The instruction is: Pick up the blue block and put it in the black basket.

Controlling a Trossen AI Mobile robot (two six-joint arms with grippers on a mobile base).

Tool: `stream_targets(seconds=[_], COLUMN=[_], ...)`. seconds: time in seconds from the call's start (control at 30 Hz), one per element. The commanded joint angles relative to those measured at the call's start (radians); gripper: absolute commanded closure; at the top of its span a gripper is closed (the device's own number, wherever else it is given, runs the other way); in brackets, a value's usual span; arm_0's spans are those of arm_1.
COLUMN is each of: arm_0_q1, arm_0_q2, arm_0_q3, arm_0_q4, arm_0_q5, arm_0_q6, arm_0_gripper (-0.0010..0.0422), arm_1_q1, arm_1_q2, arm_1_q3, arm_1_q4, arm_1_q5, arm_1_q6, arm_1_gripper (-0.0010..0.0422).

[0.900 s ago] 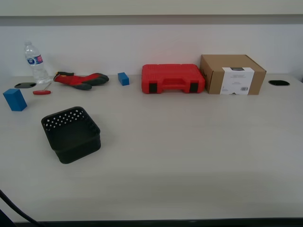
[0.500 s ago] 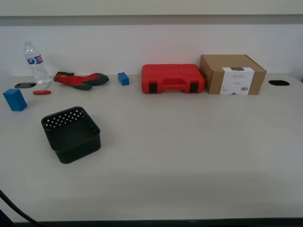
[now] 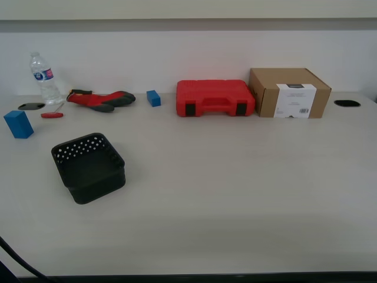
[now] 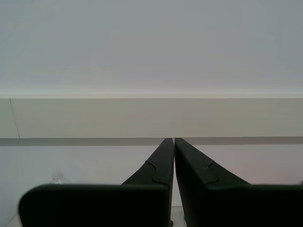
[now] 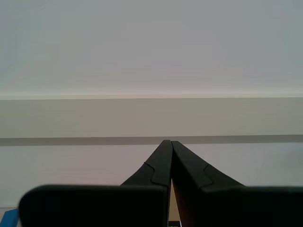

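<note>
The blue block [image 3: 18, 124] stands upright on the table at the exterior view's far left. The black basket [image 3: 89, 167], with round holes in its walls, sits nearer the front, to the right of the block and apart from it. A smaller blue cube-like block [image 3: 154, 98] lies by the back wall. My first gripper [image 4: 173, 140] is shut and empty, raised and facing the wall. My second gripper [image 5: 167, 142] is also shut and empty, facing the wall. Neither gripper shows in the exterior view.
Along the back wall stand a water bottle [image 3: 45, 78], red and black gloves [image 3: 100, 99], a small red tool [image 3: 52, 115], a red case [image 3: 214, 98] and a cardboard box [image 3: 288, 92]. Cable holes [image 3: 347, 103] sit at the table's back corners.
</note>
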Motion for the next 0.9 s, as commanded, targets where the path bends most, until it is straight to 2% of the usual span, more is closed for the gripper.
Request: stream_targets(seconds=[0.03,0.1,0.13,0.23,0.3,0.33,0.53,0.7,0.9], arm_0_q1=[0.001,0.000,0.001,0.001,0.001,0.001,0.000,0.001,0.001], arm_0_q2=[0.000,0.000,0.000,0.000,0.000,0.000,0.000,0.000,0.000], arm_0_q3=[0.001,0.001,0.001,0.001,0.001,0.001,0.001,0.001,0.001], arm_0_q4=[0.003,0.003,0.003,0.003,0.003,0.003,0.000,0.000,0.000], arm_0_q5=[0.000,0.000,0.000,0.000,0.000,0.000,0.000,0.000,0.000], arm_0_q6=[0.000,0.000,0.000,0.000,0.000,0.000,0.000,0.000,0.000], arm_0_gripper=[0.0413,0.0413,0.0413,0.0413,0.0413,0.0413,0.0413,0.0413,0.0413], arm_1_q1=[0.000,0.001,0.003,0.018,0.046,0.066,0.157,0.192,0.266], arm_1_q2=[0.000,0.001,0.016,0.098,0.181,0.239,0.599,0.841,1.031], arm_1_q3=[0.016,0.020,0.025,0.027,0.027,0.026,0.078,0.219,0.482], arm_1_q4=[0.003,0.005,0.000,-0.020,-0.060,-0.076,-0.078,-0.107,-0.398], arm_1_q5=[0.001,-0.027,-0.082,-0.233,-0.249,-0.249,-0.272,-0.272,-0.272], arm_1_q6=[0.007,0.039,0.090,0.412,0.614,0.653,0.497,0.497,0.501], arm_1_gripper=[0.0413,0.0413,0.0413,0.0413,0.0413,0.0413,0.0413,0.0413,0.0413])
